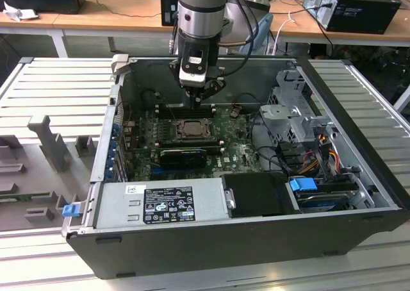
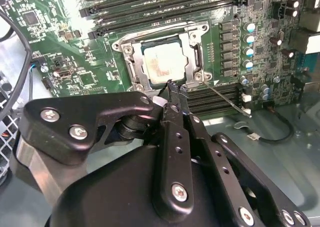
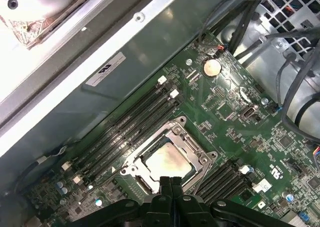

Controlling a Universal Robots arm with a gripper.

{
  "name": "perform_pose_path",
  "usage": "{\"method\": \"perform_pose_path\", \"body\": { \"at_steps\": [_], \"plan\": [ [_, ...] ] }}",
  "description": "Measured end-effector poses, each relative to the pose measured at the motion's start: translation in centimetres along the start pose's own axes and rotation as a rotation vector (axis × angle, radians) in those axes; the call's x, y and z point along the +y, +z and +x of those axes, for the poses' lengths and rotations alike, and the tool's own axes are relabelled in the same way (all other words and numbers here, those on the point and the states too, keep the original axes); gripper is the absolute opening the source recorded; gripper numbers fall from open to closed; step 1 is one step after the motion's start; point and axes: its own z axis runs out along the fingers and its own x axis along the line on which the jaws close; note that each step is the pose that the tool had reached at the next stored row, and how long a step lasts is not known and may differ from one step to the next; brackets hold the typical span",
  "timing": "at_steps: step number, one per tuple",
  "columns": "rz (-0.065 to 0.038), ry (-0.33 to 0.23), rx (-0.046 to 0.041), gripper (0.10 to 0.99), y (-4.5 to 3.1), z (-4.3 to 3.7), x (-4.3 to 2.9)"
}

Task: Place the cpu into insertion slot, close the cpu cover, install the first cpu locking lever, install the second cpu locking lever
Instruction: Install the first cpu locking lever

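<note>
Arm's gripper (image 1: 200,97) hangs inside the open computer case (image 1: 256,240), low over the green motherboard (image 1: 240,153). Its fingers (image 3: 164,189) are pressed together tip to tip in both wrist views, with nothing visibly pinched between them. The insertion slot (image 2: 125,49) sits just ahead of the fingertips, nearly under them. The cpu (image 2: 161,61) already lies flat in that slot, dull silver top up, with a lighter smear on it. The cpu cover (image 2: 194,51) is down over it, the frame around the chip's edge and the square opening leaving the top bare. The tips are just beside the cover's near edge, close to one corner; can't tell if they touch. A thin metal locking lever (image 2: 227,100) runs out from that corner right beside the fingertips. It slants across the short memory slots (image 2: 215,98), free end well off the socket, not lying along the cover. State of the other lever: can't tell. The long memory slots (image 2: 150,7) are on the far side of the socket from the gripper. A black cable with white plug (image 2: 252,136) lies on the case floor off to the fingers' side
</note>
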Motion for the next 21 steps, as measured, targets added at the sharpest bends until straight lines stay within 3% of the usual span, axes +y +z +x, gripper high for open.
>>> {"method": "perform_pose_path", "body": {
  "at_steps": [21],
  "plan": [
    [0.009,-0.232,0.0069,0.106,0.00,0.00,0.00]
  ]
}}
